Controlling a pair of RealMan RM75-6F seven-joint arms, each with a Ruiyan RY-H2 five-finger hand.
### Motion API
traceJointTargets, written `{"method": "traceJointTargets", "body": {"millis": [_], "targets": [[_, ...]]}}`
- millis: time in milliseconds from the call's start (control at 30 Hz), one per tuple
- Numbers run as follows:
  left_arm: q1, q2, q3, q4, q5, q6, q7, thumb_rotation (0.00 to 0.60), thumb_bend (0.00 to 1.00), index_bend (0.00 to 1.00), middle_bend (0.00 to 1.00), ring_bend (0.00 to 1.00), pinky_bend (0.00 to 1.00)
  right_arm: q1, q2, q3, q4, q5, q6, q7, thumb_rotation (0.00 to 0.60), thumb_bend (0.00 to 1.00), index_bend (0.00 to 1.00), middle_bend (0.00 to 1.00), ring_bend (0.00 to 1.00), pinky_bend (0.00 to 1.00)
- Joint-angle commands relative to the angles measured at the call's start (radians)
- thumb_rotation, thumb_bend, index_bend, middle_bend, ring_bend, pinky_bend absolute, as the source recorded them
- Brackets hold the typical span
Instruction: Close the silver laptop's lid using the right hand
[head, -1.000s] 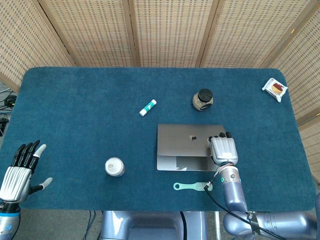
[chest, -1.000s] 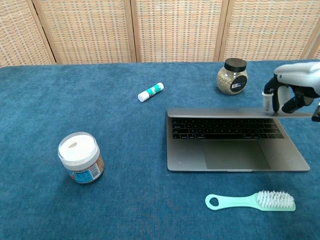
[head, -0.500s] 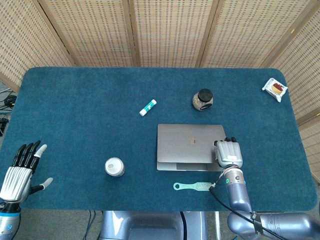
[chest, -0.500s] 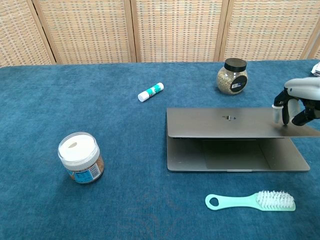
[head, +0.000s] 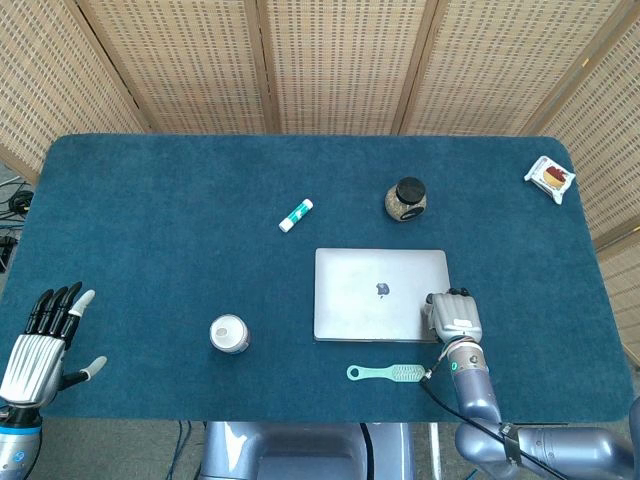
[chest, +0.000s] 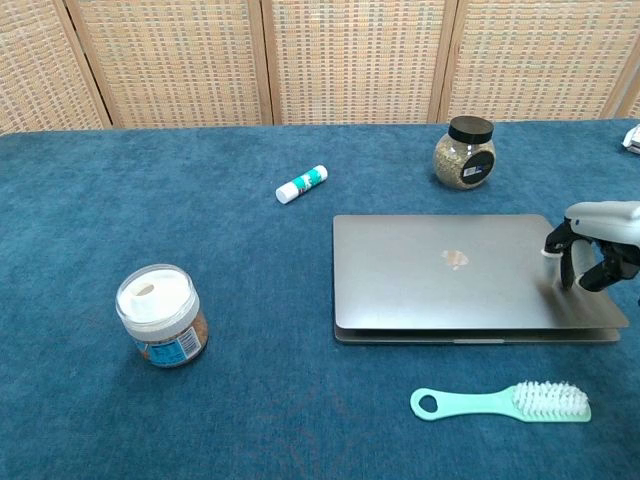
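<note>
worktop (head: 150, 220): we see blue cloth carrying everything; its near edge is cut off in the chest view.
silver laptop (chest: 450, 272): it sits right of centre on the worktop. We judge the lid is all but down, since the chest view shows only a thin seam along the front edge; whether it has fully seated we cannot tell.
right hand (head: 452, 316): we find it at the laptop's near right corner, its fingers (chest: 553, 244) curled down onto the lid, pressing and holding nothing. That corner gives leverage away from the hinge. Its wrist runs off the chest view.
left hand (head: 40, 345): we see it idle at the near left edge, fingers spread, holding nothing; it appears only in the head view.
white-lidded jar (chest: 160, 315): stands well left of the laptop, label unreadable.
green brush (chest: 502, 403): lies just in front of the laptop, apart from it.
</note>
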Motion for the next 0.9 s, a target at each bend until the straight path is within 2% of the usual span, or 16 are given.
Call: {"method": "traceJointTargets", "body": {"millis": [33,367,567,767,833,900], "targets": [[0.0,0.0,0.0,0.0,0.0,0.0,0.0,0.6,0.01,0.0,0.0,0.0,0.0,-0.006,-0.015,-0.006,0.022,-0.003,-0.02,0.011,0.6,1.0,0.4,0.39,0.2,0.12],[0.001,0.0,0.0,0.0,0.001,0.001,-0.002,0.6,0.01,0.0,0.0,0.0,0.0,-0.014,-0.043,-0.011,0.071,-0.005,-0.056,0.027,0.6,1.0,0.4,0.38,0.2,0.12],[0.002,0.001,-0.002,0.0,0.001,0.005,-0.004,0.6,0.01,0.0,0.0,0.0,0.0,-0.019,-0.009,0.001,0.037,-0.046,-0.017,0.028,0.6,1.0,0.4,0.37,0.2,0.12],[0.004,0.003,-0.006,0.0,-0.002,0.011,-0.007,0.6,0.01,0.0,0.0,0.0,0.0,-0.025,0.059,-0.001,-0.055,-0.153,0.105,-0.01,0.6,1.0,0.4,0.3,0.14,0.12],[0.005,0.003,-0.007,0.0,-0.003,0.012,-0.006,0.6,0.01,0.0,0.0,0.0,0.0,-0.043,0.095,-0.006,-0.09,-0.229,0.147,0.009,0.6,1.0,0.4,0.28,0.11,0.12],[0.006,0.004,-0.008,0.0,-0.006,0.012,-0.007,0.6,0.01,0.0,0.0,0.0,0.0,-0.068,0.119,-0.021,-0.104,-0.31,0.174,0.04,0.6,0.95,0.4,0.24,0.07,0.12]]}}
